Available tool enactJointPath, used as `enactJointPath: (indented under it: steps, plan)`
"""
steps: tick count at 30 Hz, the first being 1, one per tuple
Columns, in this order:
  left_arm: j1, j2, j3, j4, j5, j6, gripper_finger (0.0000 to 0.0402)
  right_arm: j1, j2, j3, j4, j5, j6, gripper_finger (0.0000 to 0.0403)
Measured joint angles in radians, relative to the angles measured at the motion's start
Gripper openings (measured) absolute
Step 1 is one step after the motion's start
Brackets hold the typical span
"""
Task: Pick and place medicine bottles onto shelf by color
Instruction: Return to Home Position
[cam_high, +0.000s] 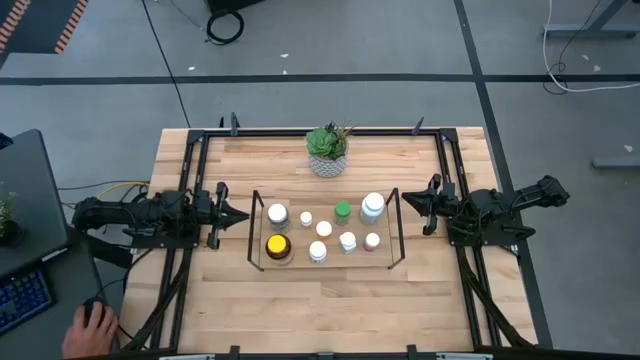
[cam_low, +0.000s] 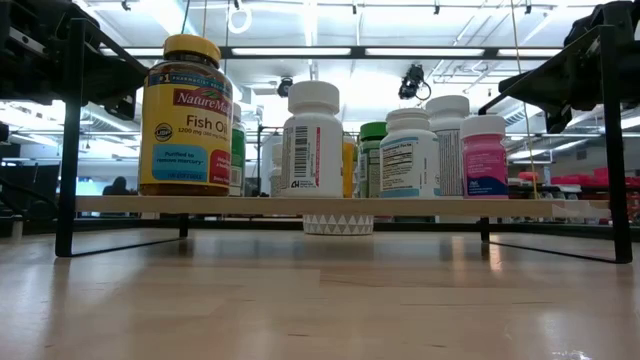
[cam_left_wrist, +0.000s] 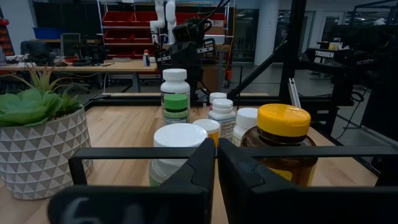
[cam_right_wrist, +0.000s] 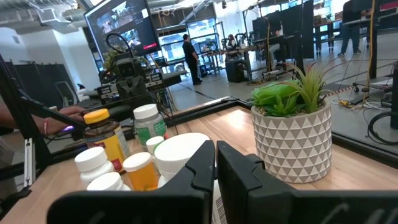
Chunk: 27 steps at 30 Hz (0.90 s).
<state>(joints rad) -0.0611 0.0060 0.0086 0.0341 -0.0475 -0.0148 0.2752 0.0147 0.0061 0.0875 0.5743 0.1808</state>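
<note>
The black wire shelf (cam_high: 254, 232) stands in the middle of the table, and several medicine bottles stand upright on its wooden floor. Among them are the amber yellow-capped bottle (cam_high: 277, 246), a green-capped one (cam_high: 342, 210), a pinkish one (cam_high: 372, 241) and a large white one (cam_high: 373, 206). In the low view the amber bottle (cam_low: 186, 120) is at the left and the pink one (cam_low: 484, 155) at the right. My left gripper (cam_high: 240, 215) is shut and empty just left of the shelf's left end. My right gripper (cam_high: 405, 203) is shut and empty just right of its right end.
A potted green plant (cam_high: 328, 150) in a patterned white pot stands behind the shelf near the far edge. A black frame (cam_high: 190, 150) runs along the table's sides. A person's hand (cam_high: 92, 325) rests on a mouse off the table's near left corner.
</note>
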Motion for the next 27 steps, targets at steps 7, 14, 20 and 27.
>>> enactJointPath:
  steps: [7, 14, 20, 27]
  plan:
    - [0.0, 0.0, 0.0, 0.0, 0.0, 0.0, 0.0032, 0.0, 0.0, 0.0, 0.0, 0.0, 0.0, 0.0023]
    - [0.0, 0.0, 0.0, 0.0, 0.0, 0.0, 0.0032, 0.0, 0.0, 0.0, 0.0, 0.0, 0.0, 0.0023]
    - [0.0, 0.0, 0.0, 0.0, 0.0, 0.0, 0.0023, 0.0, 0.0, 0.0, 0.0, 0.0, 0.0, 0.0023]
    - [0.0, 0.0, 0.0, 0.0, 0.0, 0.0, 0.0032, 0.0, 0.0, 0.0, 0.0, 0.0, 0.0, 0.0023]
